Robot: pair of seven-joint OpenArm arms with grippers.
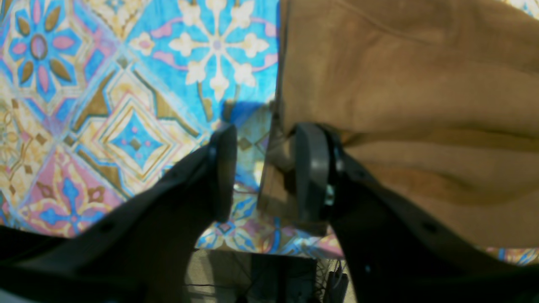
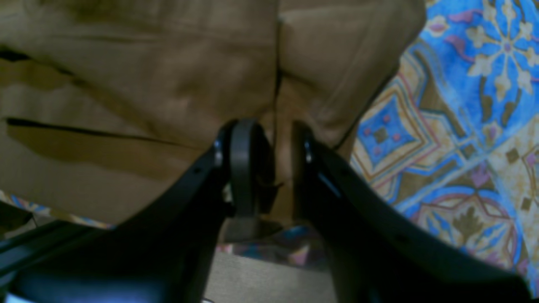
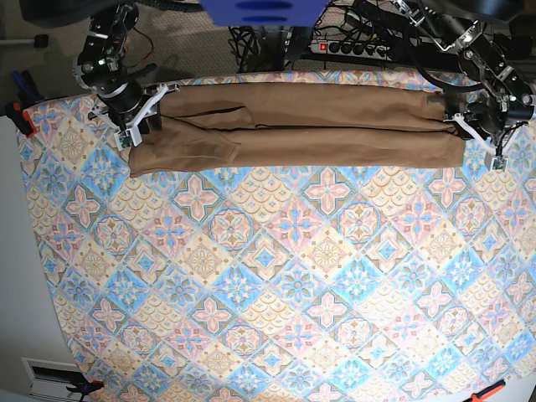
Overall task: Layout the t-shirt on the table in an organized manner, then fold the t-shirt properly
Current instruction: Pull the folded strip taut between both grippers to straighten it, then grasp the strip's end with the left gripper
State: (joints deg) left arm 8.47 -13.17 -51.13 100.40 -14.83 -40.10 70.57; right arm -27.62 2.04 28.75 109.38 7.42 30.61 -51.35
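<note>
While folded into a long band, spans the far edge of the pastel diamond-tiled cloth worktop (image 3: 276, 276) from arm to arm. Plain tan-brown soft cotton t-shirt (image 3: 293, 126), long axis crosswise, one end at each gripper. Right gripper (image 2: 273, 164): part open at its end of the t-shirt, cloth not pinched between the jaws. Left gripper (image 1: 265, 168): released, jaws apart — the other end brushing one finger's inner face, not clamped. Probably needs regrasping there before any fold; each arm nearest its own end.

floor: beige carpet (image 3: 193, 42); power strip (image 3: 356, 48) with cables behind; white edge left
</note>
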